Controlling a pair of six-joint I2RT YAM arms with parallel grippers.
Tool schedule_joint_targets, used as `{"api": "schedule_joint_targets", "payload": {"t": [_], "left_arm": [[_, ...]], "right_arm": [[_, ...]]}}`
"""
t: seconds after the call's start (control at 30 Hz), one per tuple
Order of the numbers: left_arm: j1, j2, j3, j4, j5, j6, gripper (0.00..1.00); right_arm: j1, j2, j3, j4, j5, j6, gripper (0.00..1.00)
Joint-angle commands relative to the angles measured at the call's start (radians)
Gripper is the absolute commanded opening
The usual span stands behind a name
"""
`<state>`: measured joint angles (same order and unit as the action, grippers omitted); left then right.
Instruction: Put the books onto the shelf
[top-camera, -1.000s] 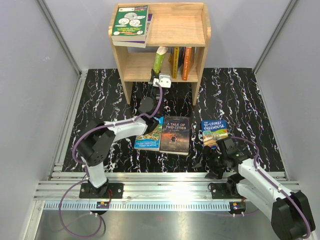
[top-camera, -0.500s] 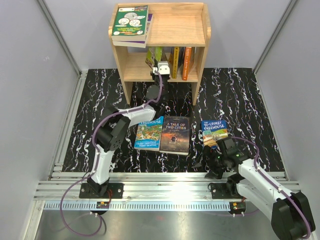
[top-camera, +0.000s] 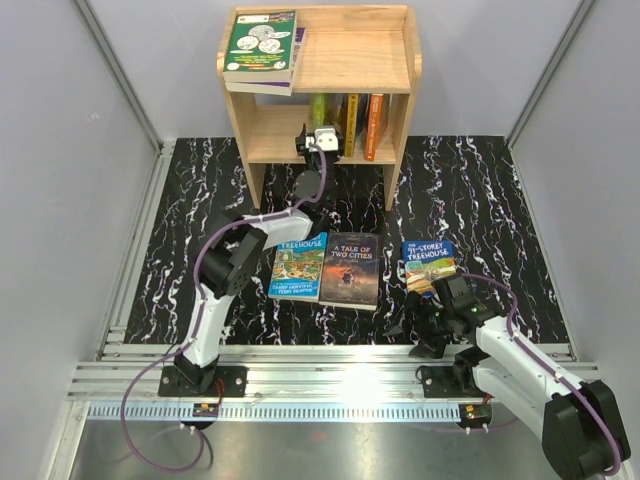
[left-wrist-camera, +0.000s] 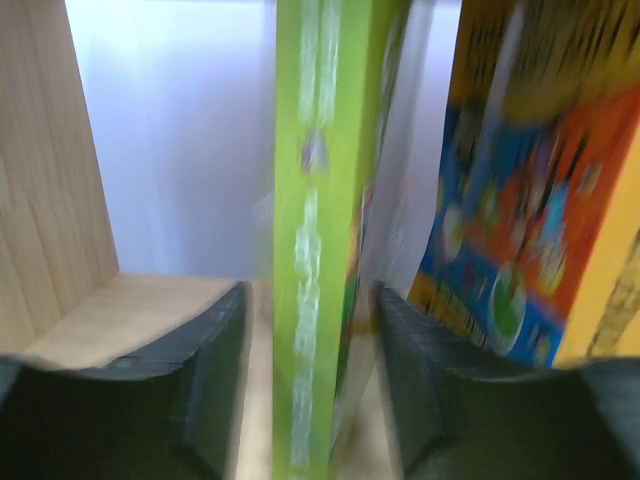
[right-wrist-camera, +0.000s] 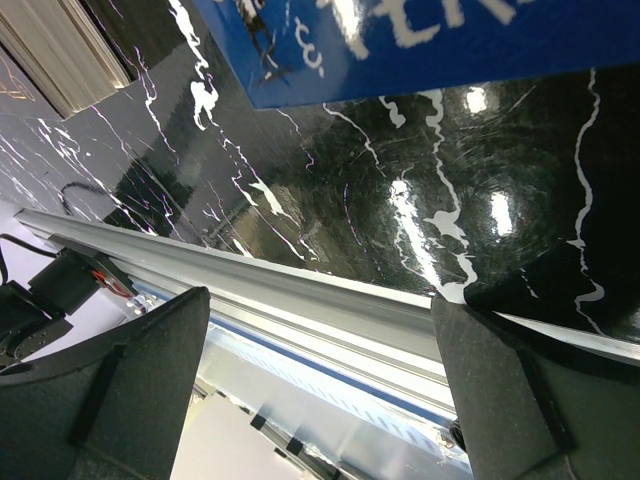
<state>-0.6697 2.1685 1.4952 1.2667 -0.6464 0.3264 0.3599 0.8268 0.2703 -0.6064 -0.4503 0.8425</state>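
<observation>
The light wood shelf (top-camera: 355, 60) stands at the back. My left gripper (top-camera: 318, 136) reaches into its lower tier. A green book (top-camera: 319, 108) stands upright there. In the left wrist view this green book (left-wrist-camera: 318, 250) is between the fingers of my left gripper (left-wrist-camera: 312, 300), open with a gap on each side. An orange and blue book (left-wrist-camera: 520, 200) stands just to its right. My right gripper (top-camera: 420, 335) is open and empty at the front right, beside the blue 91-Storey Treehouse book (top-camera: 429, 262). The right wrist view shows that gripper (right-wrist-camera: 320, 300) and the blue book (right-wrist-camera: 450, 40).
A green-covered book (top-camera: 262, 45) lies on a purple one on the shelf's top board. Yellow and orange books (top-camera: 372, 125) stand in the lower tier. A blue Treehouse book (top-camera: 300, 268) and A Tale of Two Cities (top-camera: 351, 270) lie flat on the black marbled table (top-camera: 480, 200).
My left arm stretched forward and carried the tilted green book into the lower tier, where it now stands upright. The left jaws have opened off it. The right arm has not moved.
</observation>
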Motion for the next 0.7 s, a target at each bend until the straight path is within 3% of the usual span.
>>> {"api": "schedule_joint_targets", "payload": {"t": [0.0, 0.1, 0.37, 0.53, 0.63, 0.67], "left_arm": [[-0.005, -0.050, -0.059, 0.399, -0.013, -0.053, 0.63], [-0.016, -0.087, -0.121, 0.399, -0.032, -0.059, 0.70], [-0.053, -0.242, -0.283, 0.399, -0.111, 0.003, 0.76], [-0.114, -0.438, -0.496, 0.346, -0.292, 0.051, 0.97], [-0.163, -0.609, -0.613, 0.081, -0.453, -0.019, 0.99], [-0.172, -0.665, -0.630, -0.239, -0.472, -0.077, 0.99]], "right_arm": [[0.005, 0.000, 0.000, 0.074, 0.015, -0.006, 1.00], [0.007, -0.008, -0.002, 0.071, 0.015, -0.005, 1.00], [0.005, -0.029, 0.001, 0.051, 0.022, -0.003, 1.00], [0.005, -0.046, 0.032, 0.023, 0.019, -0.005, 1.00], [0.005, -0.057, 0.059, 0.040, 0.012, 0.019, 1.00], [0.005, -0.051, 0.069, 0.057, -0.005, 0.027, 1.00]]}}
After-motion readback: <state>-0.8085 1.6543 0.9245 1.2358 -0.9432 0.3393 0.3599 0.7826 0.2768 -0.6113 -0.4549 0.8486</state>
